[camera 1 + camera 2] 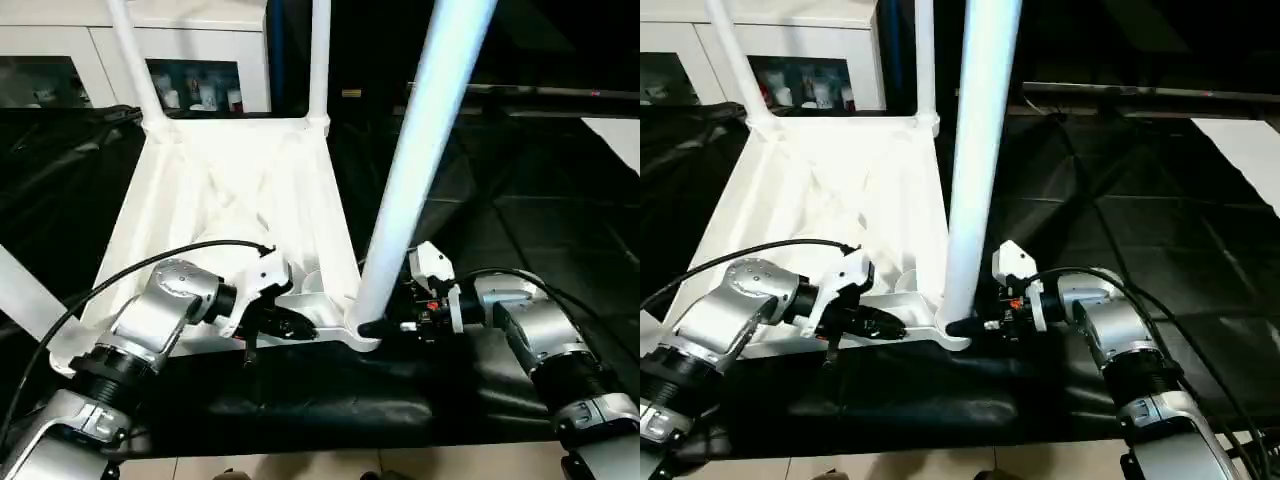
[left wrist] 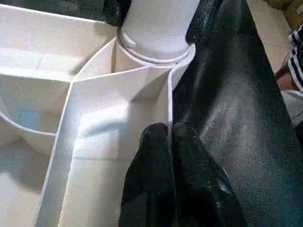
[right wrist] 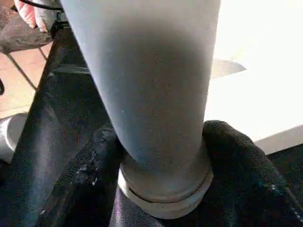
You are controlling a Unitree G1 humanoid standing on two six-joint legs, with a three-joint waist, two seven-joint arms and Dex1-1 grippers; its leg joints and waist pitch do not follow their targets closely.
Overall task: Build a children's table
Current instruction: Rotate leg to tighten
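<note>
The children's table lies upside down on a black cloth, its ribbed white top [image 1: 230,190] facing up. Three white legs stand in corner sockets: far left [image 1: 135,60], far right [image 1: 320,60] and near right [image 1: 420,150]. A fourth leg [image 1: 20,295] slants at the near left. My left gripper [image 1: 290,325] is shut on the top's thin front rim wall [image 2: 168,101], just beside the near right socket. My right gripper [image 3: 163,156] clasps the base of the near right leg [image 3: 151,80], one black finger [image 3: 236,156] on each side, right above the socket collar.
A white cabinet with glass doors [image 1: 60,60] stands behind the table. Black cloth [image 1: 500,200] covers the surface around it, and pale floor shows along the front edge. A person's striped sleeve [image 2: 296,42] is close by on my right side.
</note>
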